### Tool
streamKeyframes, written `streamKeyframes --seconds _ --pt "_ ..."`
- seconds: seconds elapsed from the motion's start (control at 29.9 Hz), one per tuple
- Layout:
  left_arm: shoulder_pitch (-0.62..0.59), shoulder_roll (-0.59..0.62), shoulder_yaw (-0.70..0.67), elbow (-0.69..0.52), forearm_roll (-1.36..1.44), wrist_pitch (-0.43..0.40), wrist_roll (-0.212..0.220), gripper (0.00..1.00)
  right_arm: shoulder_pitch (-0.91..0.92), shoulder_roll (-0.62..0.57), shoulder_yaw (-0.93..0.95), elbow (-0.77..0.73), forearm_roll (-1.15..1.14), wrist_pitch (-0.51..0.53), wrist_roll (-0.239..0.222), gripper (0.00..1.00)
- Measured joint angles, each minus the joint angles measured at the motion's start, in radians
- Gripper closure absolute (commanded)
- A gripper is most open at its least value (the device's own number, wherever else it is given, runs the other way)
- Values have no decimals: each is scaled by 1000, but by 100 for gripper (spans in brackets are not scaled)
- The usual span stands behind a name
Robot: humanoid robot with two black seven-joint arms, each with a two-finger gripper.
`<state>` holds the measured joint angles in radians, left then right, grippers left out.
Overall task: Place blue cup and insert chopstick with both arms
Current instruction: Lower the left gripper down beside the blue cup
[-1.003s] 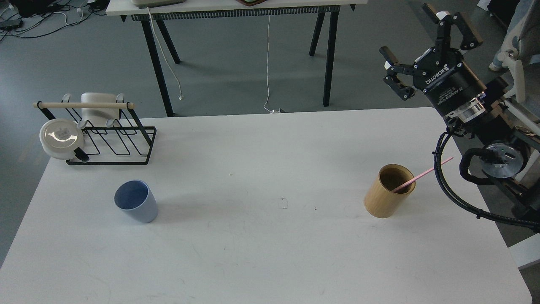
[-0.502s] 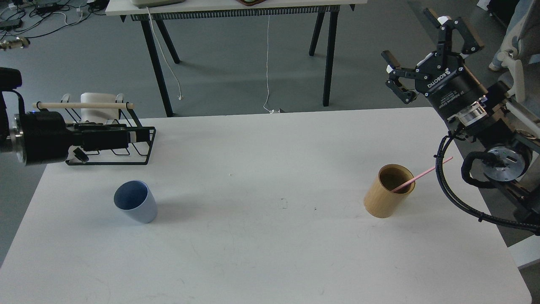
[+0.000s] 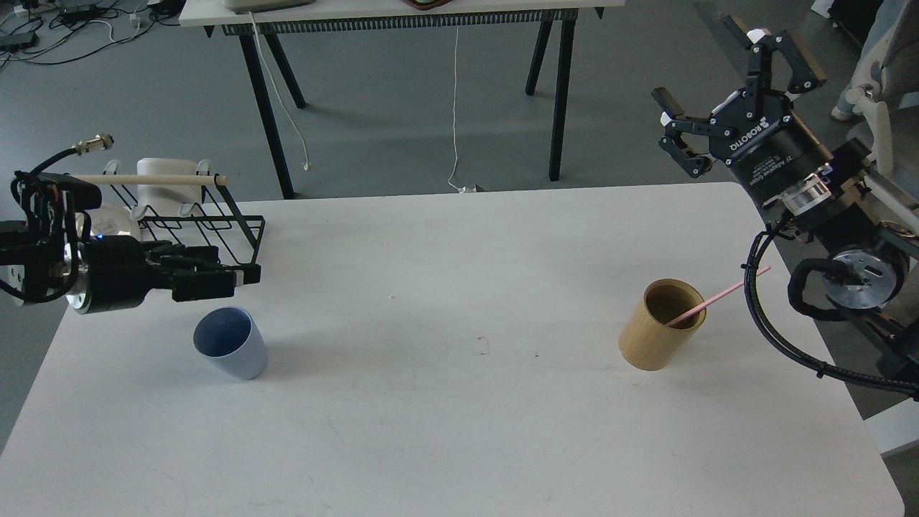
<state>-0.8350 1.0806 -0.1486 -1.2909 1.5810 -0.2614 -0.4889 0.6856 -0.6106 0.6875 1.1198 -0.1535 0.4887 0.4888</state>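
**Entry: both arms in view, nothing grasped**

Left gripper (image 3: 240,276): now well onto the table from the left edge, where a second ago no left arm showed at all. It slants downward, tips just above and behind the blue cup (image 3: 231,351), not touching it. Fingers are dark and bunched; their spread cannot be told. Holds nothing visible. Judged to be lining up for the cup grasp.

Right gripper (image 3: 725,100): raised beyond the table's far right corner, fingers splayed wide, empty. Shifted only slightly over the last second.

Blue cup: upright on the white table (image 3: 459,431), left of centre, unmoved.

Chopstick (image 3: 718,295): pink, leaning in the wooden holder (image 3: 660,324), right side, unmoved; its lower end hidden inside.

Wire rack (image 3: 215,230): partly masked by the left arm, contents unclear.

Both task steps remain undone.
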Motion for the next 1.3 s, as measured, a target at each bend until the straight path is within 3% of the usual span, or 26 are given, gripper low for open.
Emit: streamKeyframes --seconds 0.3,0.77,1.3 --pt "48 -63 -1 127 41 40 0 0 -4 -1 0 -5 0 0 0 0" --pt "107 -64 1 143 44 59 0 0 -19 -1 1 -3 0 0 0 0" --pt "148 -148 0 284 49 85 0 5 -34 -3 1 -3 0 0 0 0"
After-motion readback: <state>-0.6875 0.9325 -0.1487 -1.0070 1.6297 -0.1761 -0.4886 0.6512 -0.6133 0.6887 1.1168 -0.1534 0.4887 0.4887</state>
